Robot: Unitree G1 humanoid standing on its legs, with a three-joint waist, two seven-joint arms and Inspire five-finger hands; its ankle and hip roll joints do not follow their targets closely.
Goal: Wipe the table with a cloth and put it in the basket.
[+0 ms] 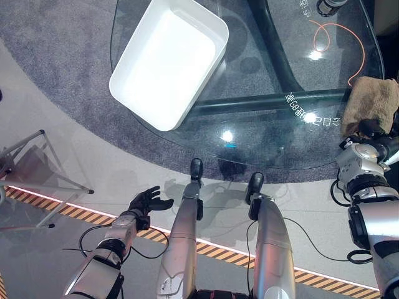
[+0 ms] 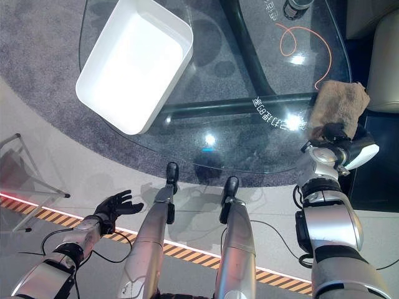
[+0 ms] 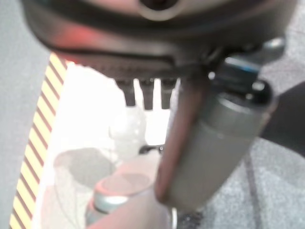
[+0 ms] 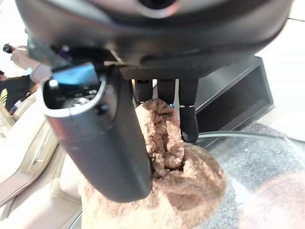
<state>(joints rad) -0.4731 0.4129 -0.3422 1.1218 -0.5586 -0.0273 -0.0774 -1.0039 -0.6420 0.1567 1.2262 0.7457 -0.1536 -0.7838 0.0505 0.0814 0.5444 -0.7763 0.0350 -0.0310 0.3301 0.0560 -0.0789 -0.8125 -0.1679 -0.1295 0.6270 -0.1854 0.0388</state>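
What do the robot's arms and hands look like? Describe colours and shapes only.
Both arms are silver-grey, rounded segments with dark joint bands. The left hand is dark with slim fingers. The right hand is dark too, above a silver ball-like wrist; its thumb is a bulky dark grey cylinder.

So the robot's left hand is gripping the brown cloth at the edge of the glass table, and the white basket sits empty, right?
Not quite: the right hand grips the brown cloth, as the right wrist view shows. The left hand hangs open over the floor. The rest holds: cloth at the glass table's edge, white basket empty.
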